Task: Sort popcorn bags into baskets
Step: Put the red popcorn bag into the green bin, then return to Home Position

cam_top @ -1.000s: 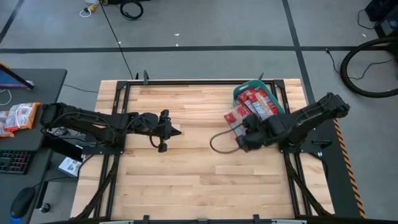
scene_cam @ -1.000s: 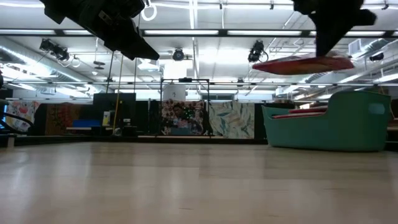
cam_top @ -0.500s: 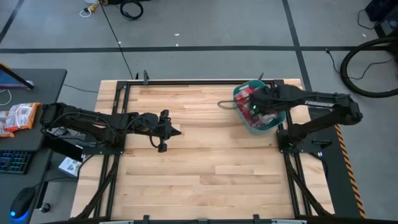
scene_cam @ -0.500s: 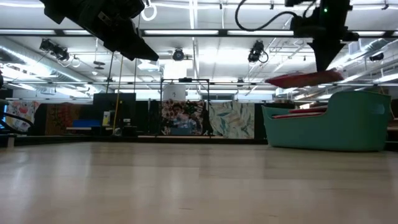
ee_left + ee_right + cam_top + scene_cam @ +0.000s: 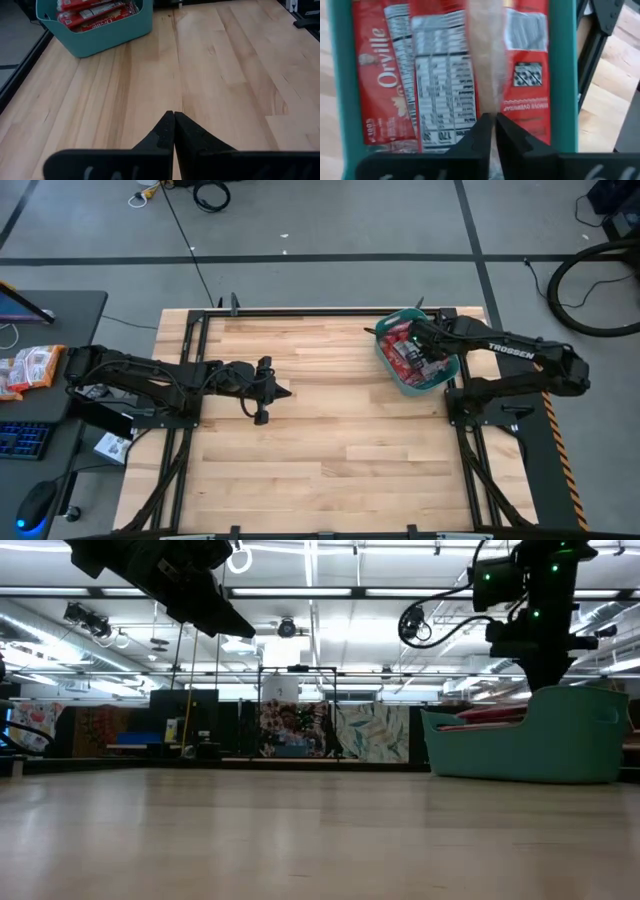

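From above, we see the right gripper now reaching down into the teal basket at the table's far right corner. A second ago it carried a red packet beside the basket; half a second ago it hovered over the rim. No packet lies on the bare wooden table, so we judge this bag to be at the point of delivery. The left gripper waits mid-table, unmoved.

From table height, the packet that hung flat above the basket half a second ago has dropped out of sight below the rim. The right arm stands directly over the tub. Its smooth plastic walls slope outward, with rounded corners.

The left wrist view shows the left gripper with its two dark fingers pressed together, holding nothing. Beyond, pale wood grain runs to the basket, filled with glossy red popcorn bags.

The right wrist view looks straight down into the basket. The right gripper is nearly closed, pinching a thin, translucent film edge of a bag. Below lie flat rectangular popcorn bags, red with white printed panels.
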`<state>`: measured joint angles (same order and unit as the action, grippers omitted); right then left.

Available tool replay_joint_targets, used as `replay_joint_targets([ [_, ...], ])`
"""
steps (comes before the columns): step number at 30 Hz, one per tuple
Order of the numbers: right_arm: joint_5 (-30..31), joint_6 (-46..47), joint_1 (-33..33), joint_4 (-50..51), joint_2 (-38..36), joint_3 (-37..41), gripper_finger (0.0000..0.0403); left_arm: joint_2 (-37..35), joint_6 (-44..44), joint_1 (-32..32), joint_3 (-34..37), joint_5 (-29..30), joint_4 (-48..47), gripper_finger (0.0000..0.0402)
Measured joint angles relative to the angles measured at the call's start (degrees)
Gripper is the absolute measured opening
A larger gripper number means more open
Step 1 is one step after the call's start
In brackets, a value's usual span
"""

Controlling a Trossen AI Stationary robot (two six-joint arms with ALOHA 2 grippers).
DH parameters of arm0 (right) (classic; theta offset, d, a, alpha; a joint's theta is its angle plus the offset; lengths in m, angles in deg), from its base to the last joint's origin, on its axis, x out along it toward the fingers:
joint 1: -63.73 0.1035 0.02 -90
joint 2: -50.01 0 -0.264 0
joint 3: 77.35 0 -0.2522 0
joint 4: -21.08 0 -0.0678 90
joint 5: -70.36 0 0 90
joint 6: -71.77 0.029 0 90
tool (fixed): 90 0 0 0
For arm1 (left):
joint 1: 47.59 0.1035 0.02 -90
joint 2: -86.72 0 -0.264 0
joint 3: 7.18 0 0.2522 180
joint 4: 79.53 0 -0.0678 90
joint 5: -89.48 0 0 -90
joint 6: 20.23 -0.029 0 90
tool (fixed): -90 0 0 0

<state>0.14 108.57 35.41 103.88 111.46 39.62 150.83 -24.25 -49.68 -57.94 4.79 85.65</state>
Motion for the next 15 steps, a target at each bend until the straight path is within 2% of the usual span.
replay_joint_targets([
  [9, -3.4, -2.4, -1.2, 2.5, -0.7, -3.0, 0.0115, 0.0, -1.3, 0.0, 0.0, 0.0, 0.5, 0.0009],
  [13, -1.0, -3.2, -0.6, 1.1, -5.3, -4.0, 0.0134, -0.1, -3.0, 0.0, 0.0, 0.7, 3.0, 0.0009],
  [15, 0.1, -3.8, -0.6, -1.7, -9.2, -3.1, 0.0137, -0.9, -3.2, -0.1, 0.0, -1.8, 3.3, 0.0009],
])
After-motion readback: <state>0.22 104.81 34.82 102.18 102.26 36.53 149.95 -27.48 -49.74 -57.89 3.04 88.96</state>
